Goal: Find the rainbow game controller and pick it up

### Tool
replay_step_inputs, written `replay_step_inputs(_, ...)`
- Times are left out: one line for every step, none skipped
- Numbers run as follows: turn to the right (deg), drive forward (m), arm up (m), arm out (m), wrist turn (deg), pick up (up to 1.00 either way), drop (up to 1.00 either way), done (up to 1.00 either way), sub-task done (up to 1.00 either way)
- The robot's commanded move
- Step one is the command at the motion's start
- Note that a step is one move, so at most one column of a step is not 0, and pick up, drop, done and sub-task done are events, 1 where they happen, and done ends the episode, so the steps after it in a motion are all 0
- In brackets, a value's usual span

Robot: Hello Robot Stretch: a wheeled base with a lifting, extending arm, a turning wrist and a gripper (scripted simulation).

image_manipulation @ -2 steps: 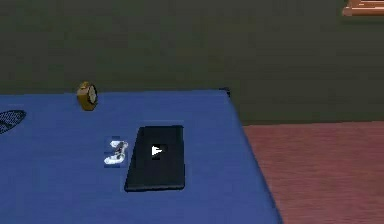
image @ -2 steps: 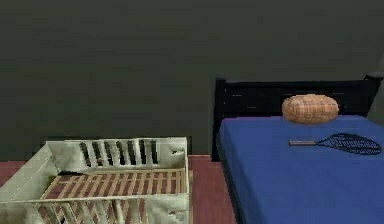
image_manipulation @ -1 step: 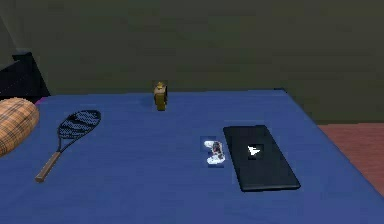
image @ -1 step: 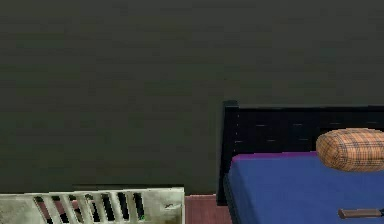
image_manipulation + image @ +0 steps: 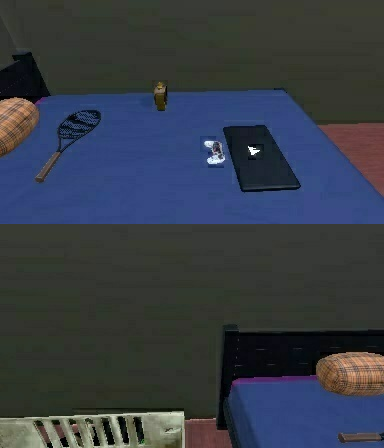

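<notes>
A blue bedcover is shown before a dark wall, with a checked orange pillow cut off at nine o'clock and a racket laid just beside it, handle pointed toward seven o'clock. A small brown upright object is set near twelve o'clock and a flat black slab toward four o'clock. A small pale object with coloured flecks is pictured at the slab's nine o'clock, just beside it.
</notes>
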Motion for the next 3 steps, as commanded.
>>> replay_step_inputs(0.0, 0.0, 0.2, 0.0, 0.0, 0.0, 0.0, 0.0, 0.0)
replay_step_inputs(0.0, 0.0, 0.0, 0.5, 0.0, 0.0, 0.0, 0.0, 0.0)
replay_step_inputs(0.0, 0.0, 0.0, 0.0, 45.0, 0.0, 0.0, 0.0, 0.0)
